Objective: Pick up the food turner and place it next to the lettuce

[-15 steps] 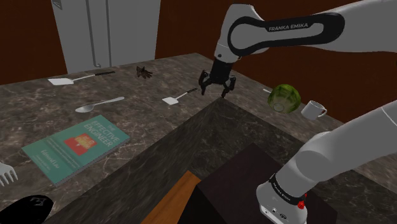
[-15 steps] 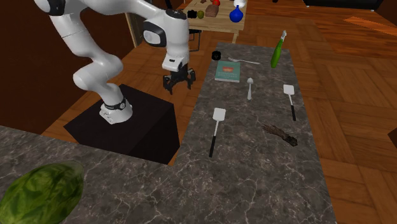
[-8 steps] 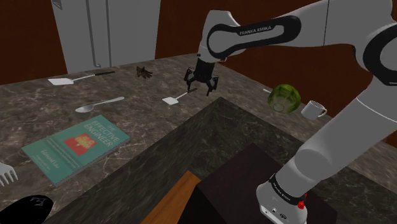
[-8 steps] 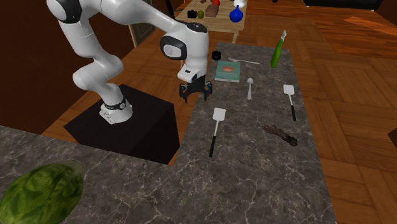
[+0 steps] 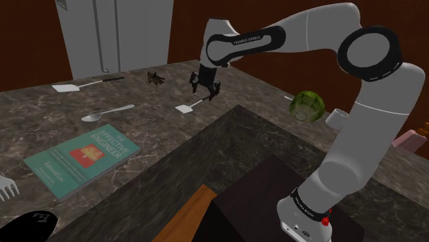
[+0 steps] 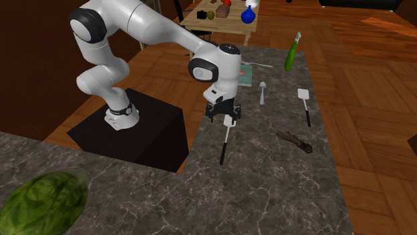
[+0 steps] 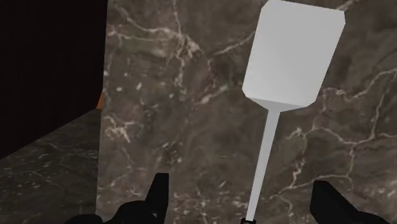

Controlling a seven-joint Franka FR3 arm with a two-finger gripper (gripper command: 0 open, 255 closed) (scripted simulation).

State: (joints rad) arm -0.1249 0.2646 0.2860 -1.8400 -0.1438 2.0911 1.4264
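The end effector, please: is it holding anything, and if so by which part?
Nothing: the open end effector hovers above the food turner, not touching it.

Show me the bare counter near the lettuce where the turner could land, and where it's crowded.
Free: the wide counter between the lettuce and the food turner's handle end. Tighter: the lettuce's other side, where a mug sits close. Crowded: beyond the food turner, around the book, spoon and second turner.
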